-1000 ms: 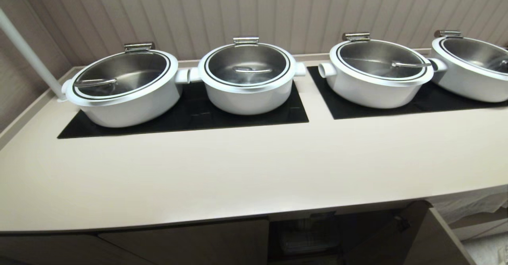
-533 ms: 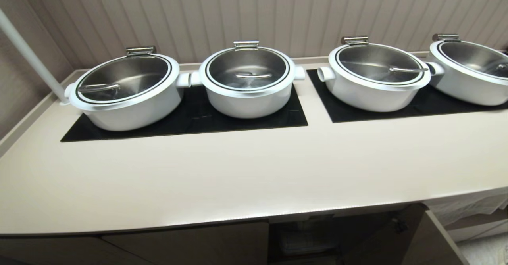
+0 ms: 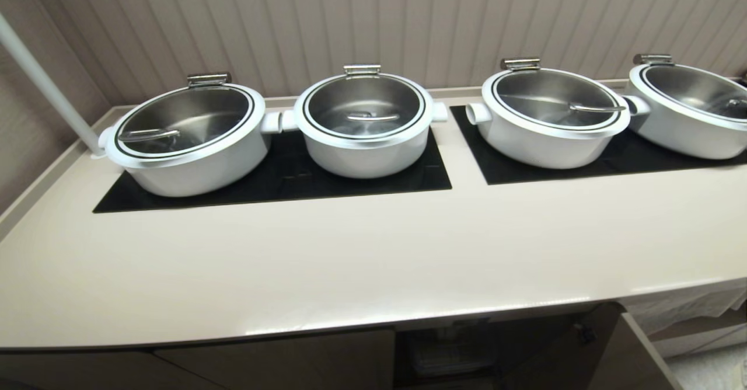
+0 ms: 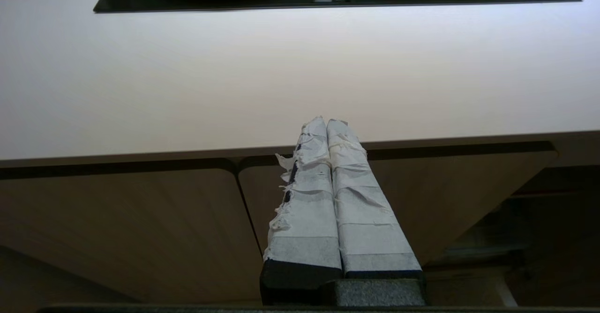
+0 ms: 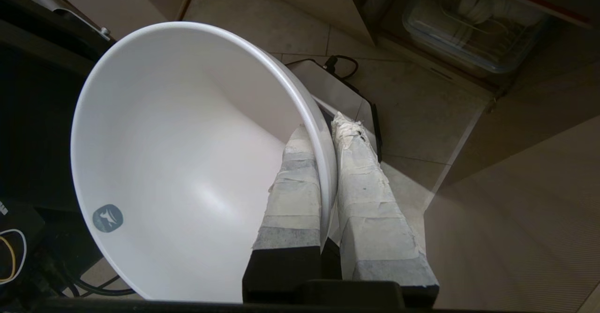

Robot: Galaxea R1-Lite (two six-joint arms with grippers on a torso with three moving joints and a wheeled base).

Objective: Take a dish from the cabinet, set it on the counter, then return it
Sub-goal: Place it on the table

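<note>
- dish [image 5: 187, 163]: plain white bowl, held tilted on its side, low over the floor [image 5: 412, 111] in front of the open cabinet [image 5: 515, 130]; not in head view, not yet on the tabletop [image 3: 350, 267]
- right gripper [image 5: 328, 130]: clamped on dish rim, one taped finger inside the wall, the other outside; pinch on thin edge only
- handling, my read: stiff glazed ceramic, slick, chips or breaks if dropped; moderate weight hangs off one rim point so it can swivel in the pinch. Rim grip is the workable hold; level it before setting down on its foot
- small grey-blue mark [image 5: 108, 218] on inner wall near rim
- clear box [image 5: 468, 27] sits on the cabinet shelf past the dish; contents unclear
- left gripper [image 4: 326, 123]: fingers together, empty, parked just below the tabletop front edge, facing closed cabinet doors
- tabletop: front strip bare, four white lidded pots [image 3: 365, 124] on black glass panels [image 3: 280, 180] at back
- cabinet opening shows dark under the tabletop edge in head view
</note>
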